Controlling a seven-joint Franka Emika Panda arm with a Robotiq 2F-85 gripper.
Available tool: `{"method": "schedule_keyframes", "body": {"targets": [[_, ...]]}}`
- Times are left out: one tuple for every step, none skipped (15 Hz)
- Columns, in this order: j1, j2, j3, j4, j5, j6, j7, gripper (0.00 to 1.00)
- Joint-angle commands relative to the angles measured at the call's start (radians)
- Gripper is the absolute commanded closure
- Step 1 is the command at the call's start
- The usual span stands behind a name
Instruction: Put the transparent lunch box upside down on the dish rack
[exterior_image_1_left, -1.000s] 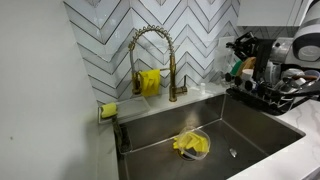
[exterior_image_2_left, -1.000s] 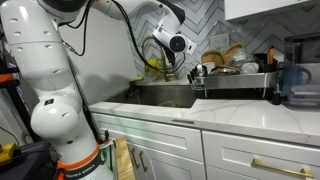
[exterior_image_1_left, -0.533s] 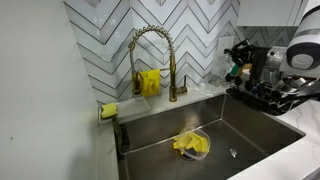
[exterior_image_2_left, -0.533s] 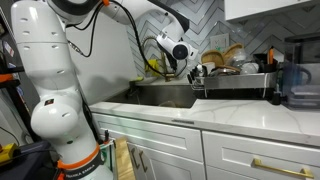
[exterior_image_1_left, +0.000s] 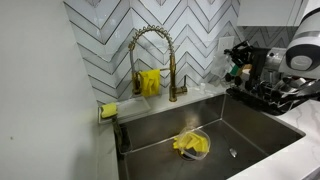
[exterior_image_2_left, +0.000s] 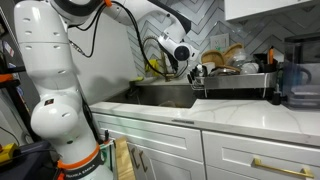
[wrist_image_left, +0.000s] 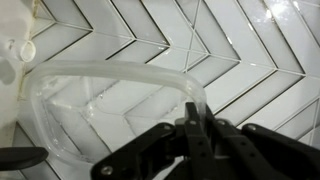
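Wrist view, nearest first: the pincer (wrist_image_left: 192, 118) is clenched on the right-hand rim of the transparent lunch box (wrist_image_left: 105, 115). The box hangs in the air, stretching from the jaws toward nine o'clock, its long axis running nine to three. Behind it we see only chevron tiles (wrist_image_left: 250, 50). In an exterior view the dish rack (exterior_image_1_left: 265, 98) lies just below the pincer, at about five o'clock. We judge the coming move turns on that short drop. Whether the box's opening faces down, we cannot tell.
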Motion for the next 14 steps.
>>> {"method": "schedule_keyframes", "body": {"targets": [[0.003, 0.043, -0.015, 0.021, 0.025, -0.053, -0.057, 0.98], [0.004, 0.052, -0.017, 0.027, 0.028, -0.053, -0.065, 0.98], [0.005, 0.06, -0.02, 0.032, 0.03, -0.055, -0.072, 0.98], [0.005, 0.068, -0.022, 0.038, 0.034, -0.055, -0.078, 0.98], [0.007, 0.076, -0.023, 0.045, 0.042, -0.044, -0.078, 0.98], [0.009, 0.084, -0.025, 0.053, 0.058, -0.031, -0.083, 0.98], [0.01, 0.091, -0.027, 0.059, 0.071, -0.025, -0.083, 0.98], [0.011, 0.097, -0.028, 0.062, 0.083, -0.022, -0.084, 0.98], [0.013, 0.102, -0.029, 0.065, 0.093, -0.01, -0.076, 0.98], [0.017, 0.105, -0.03, 0.068, 0.103, 0.011, -0.069, 0.98], [0.021, 0.103, -0.031, 0.067, 0.113, 0.046, -0.066, 0.98], [0.025, 0.105, -0.033, 0.069, 0.119, 0.081, -0.066, 0.98], [0.03, 0.101, -0.033, 0.071, 0.128, 0.125, -0.066, 0.98], [0.036, 0.097, -0.033, 0.073, 0.131, 0.169, -0.064, 0.98]]}}
